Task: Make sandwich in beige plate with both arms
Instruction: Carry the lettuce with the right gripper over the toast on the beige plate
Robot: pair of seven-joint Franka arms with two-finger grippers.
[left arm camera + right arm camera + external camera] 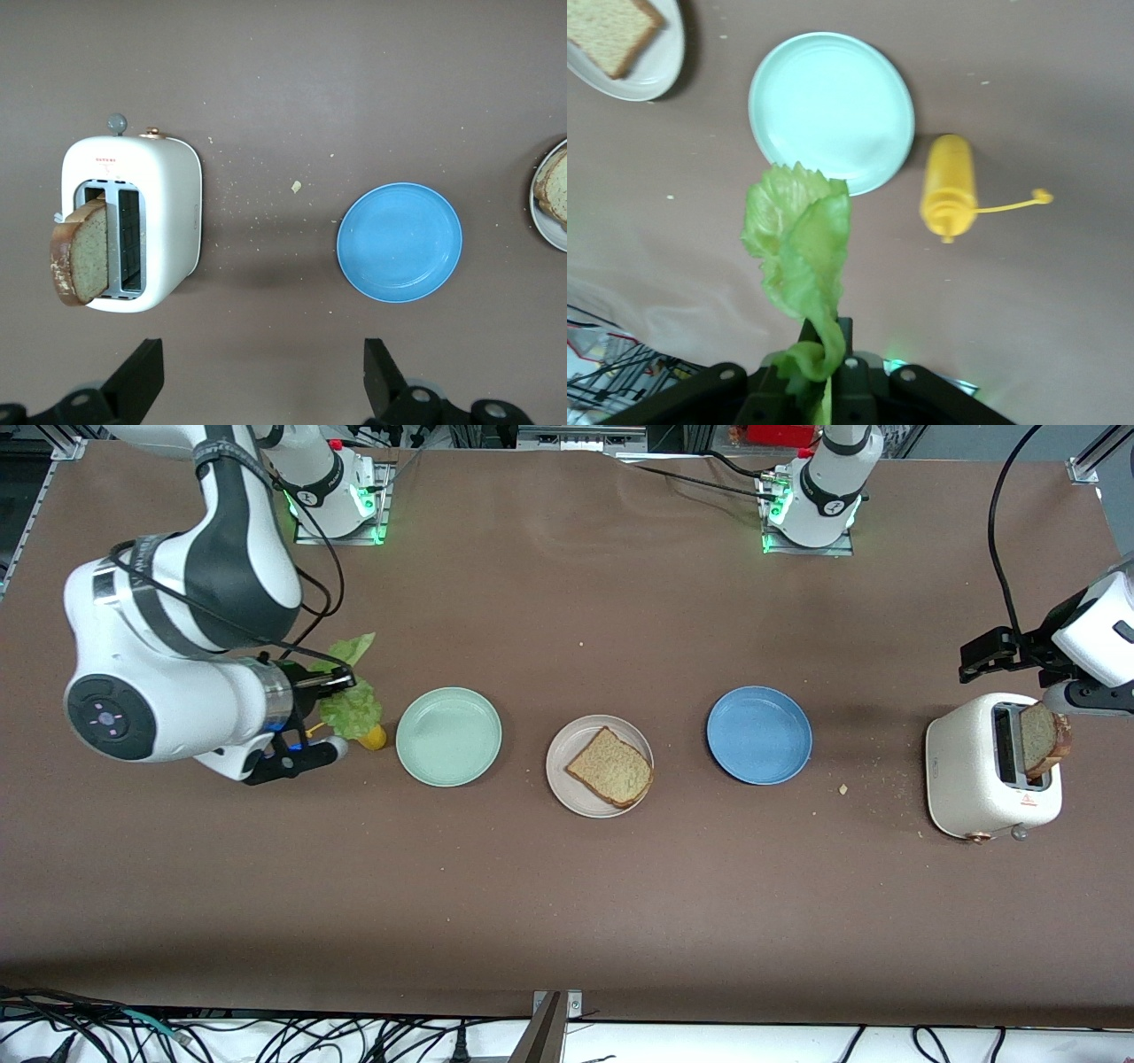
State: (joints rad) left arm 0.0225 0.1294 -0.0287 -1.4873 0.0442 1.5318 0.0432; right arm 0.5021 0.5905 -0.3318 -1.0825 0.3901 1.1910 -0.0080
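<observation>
Now: lettuce lifted, one bread slice on the beige plate.
One bread slice lies on the beige plate, which sits between the green plate and the blue plate. The right gripper is clamped on a lettuce leaf, up over the yellow bottle beside the green plate. The left gripper, fingers spread wide and holding nothing, hangs above the toaster, where a second slice stands in a slot.

Robotics lab bench. Two white arms bolted to a brown-covered table framed by aluminium rails. Loose cables trail along the table's edge; toaster and plates are staged props.
</observation>
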